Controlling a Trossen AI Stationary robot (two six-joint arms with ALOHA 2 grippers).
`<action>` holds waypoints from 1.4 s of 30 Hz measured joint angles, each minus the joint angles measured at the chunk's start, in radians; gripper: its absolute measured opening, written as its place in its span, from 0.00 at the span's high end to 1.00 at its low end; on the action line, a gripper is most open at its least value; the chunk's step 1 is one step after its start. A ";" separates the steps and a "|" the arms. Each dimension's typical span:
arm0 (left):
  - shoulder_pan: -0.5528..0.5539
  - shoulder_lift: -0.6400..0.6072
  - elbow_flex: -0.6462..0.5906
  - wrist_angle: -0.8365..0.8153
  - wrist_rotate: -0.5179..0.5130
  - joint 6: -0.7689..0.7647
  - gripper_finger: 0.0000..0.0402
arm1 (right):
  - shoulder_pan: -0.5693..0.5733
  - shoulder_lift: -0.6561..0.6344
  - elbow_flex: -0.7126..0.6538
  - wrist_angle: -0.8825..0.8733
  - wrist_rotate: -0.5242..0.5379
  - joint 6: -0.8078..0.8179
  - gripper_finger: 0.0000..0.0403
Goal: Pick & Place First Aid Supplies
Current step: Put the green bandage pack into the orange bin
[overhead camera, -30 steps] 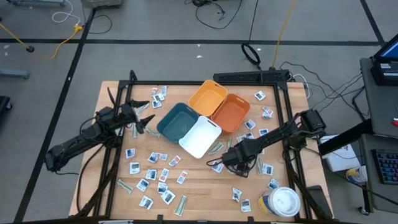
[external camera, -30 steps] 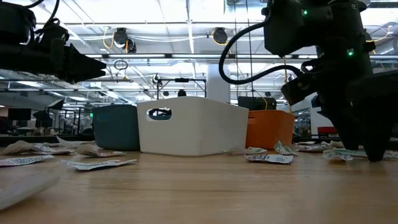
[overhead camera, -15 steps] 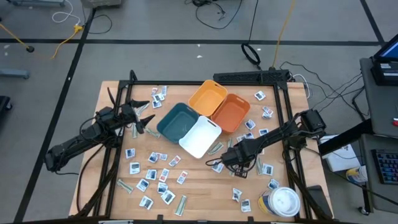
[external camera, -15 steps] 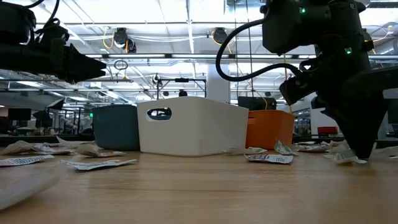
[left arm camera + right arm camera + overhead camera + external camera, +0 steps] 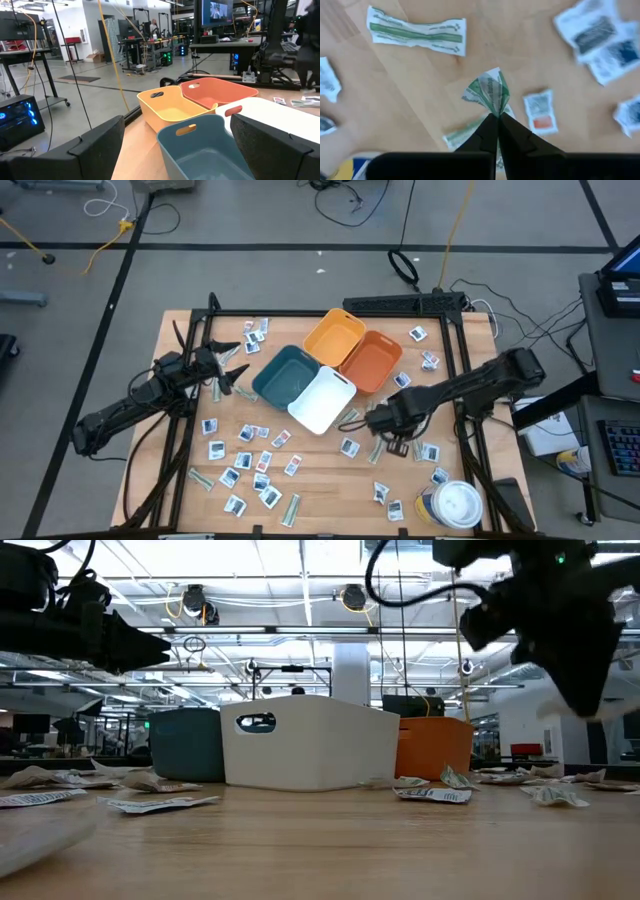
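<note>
First aid supplies lie scattered over the wooden table (image 5: pixel 310 480): small white packets (image 5: pixel 250 465) and narrow green-printed strips (image 5: pixel 415 31). My right gripper (image 5: pixel 385 422) hangs above the table to the right of the white bin (image 5: pixel 323 398), pointing down, shut on one green-and-white strip (image 5: pixel 487 90). My left gripper (image 5: pixel 232 370) stands open and level at the table's left, beside the teal bin (image 5: pixel 285 373), holding nothing. My right gripper pinches a crumpled part of the green-and-white strip (image 5: pixel 492 107) between its two fingertips (image 5: pixel 487 132), coming from above and pointing down. The strip bunches out below the tips, lifted clear of the table.
Four bins stand together at the table's middle: teal, white, yellow (image 5: pixel 334 337) and orange (image 5: pixel 371 360). A round white-lidded tub (image 5: pixel 455 505) stands at the near right corner. Below the right gripper lie a red-marked packet (image 5: pixel 540 112) and blue-marked packets (image 5: pixel 600 35).
My right gripper has shut on the strip at the table top and then risen, shifting slightly toward the far edge. The strip has come up with it, clear of the wood.
</note>
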 joint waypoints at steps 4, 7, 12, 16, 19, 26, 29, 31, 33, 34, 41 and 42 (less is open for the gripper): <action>0.000 0.000 0.000 0.000 0.000 0.000 0.09 | -0.034 -0.040 0.051 -0.111 0.000 0.000 0.99; 0.000 0.000 0.000 0.000 0.000 0.000 0.09 | -0.062 -0.055 0.089 -0.185 0.000 0.009 0.99; 0.000 0.000 0.000 0.000 0.000 0.000 0.09 | -0.115 -0.072 0.112 -0.226 0.001 0.074 1.00; 0.000 0.000 0.000 0.000 0.000 0.000 0.08 | -0.164 -0.070 0.131 -0.220 0.003 0.109 1.00; 0.000 0.000 0.000 0.000 0.000 0.000 0.09 | -0.220 -0.054 0.157 -0.199 0.004 0.126 1.00; 0.000 0.000 0.000 0.000 0.001 0.000 0.08 | -0.361 -0.001 0.221 -0.177 0.007 0.110 1.00; 0.000 0.000 0.000 0.000 0.001 0.000 0.08 | -0.413 0.041 0.264 -0.173 0.006 0.080 1.00; 0.000 0.000 0.000 0.000 0.001 0.000 0.09 | -0.447 0.068 0.290 -0.174 0.006 0.063 1.00; 0.000 0.000 0.000 0.000 0.001 0.000 0.09 | -0.480 0.099 0.318 -0.175 0.006 0.053 1.00; 0.000 0.000 0.000 0.000 0.001 0.000 0.09 | -0.495 0.113 0.331 -0.174 0.006 0.051 1.00; 0.000 0.000 0.000 0.000 0.001 0.000 0.09 | -0.596 0.199 0.407 -0.166 0.006 -0.004 1.00; 0.000 0.000 0.000 0.000 0.002 0.000 0.08 | -0.610 0.210 0.421 -0.164 0.006 -0.019 1.00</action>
